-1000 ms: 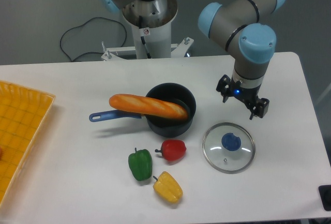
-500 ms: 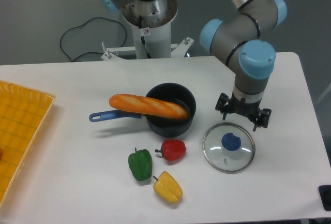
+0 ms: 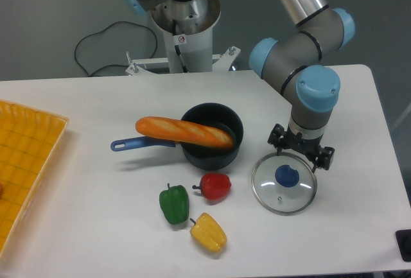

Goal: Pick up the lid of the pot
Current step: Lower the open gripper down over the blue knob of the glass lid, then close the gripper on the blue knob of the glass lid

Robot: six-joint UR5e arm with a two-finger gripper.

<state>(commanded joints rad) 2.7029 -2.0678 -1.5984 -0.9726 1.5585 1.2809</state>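
Observation:
My gripper [image 3: 298, 149] points down at the right of the table, its two dark fingers spread apart with nothing visible between them. Just in front of it lies the clear glass pot lid [image 3: 268, 192], round, with a blue knob [image 3: 286, 176] near its middle. The fingertips show at the lid's far edge, the right one close to or overlapping its rim in the view; whether they touch it I cannot tell.
Left of the lid stands a black pot [image 3: 210, 159] with a blue handle [image 3: 138, 143] and a bread loaf [image 3: 183, 130] across it. Nearby lie a red pepper [image 3: 215, 186], a green pepper [image 3: 174, 204] and a yellow vegetable [image 3: 209, 232]. An orange crate [image 3: 38, 138] is at far left.
The gripper has come down and towards the camera, from behind the lid to its far edge, with its fingers still apart. Lid, pot and vegetables are where they were.

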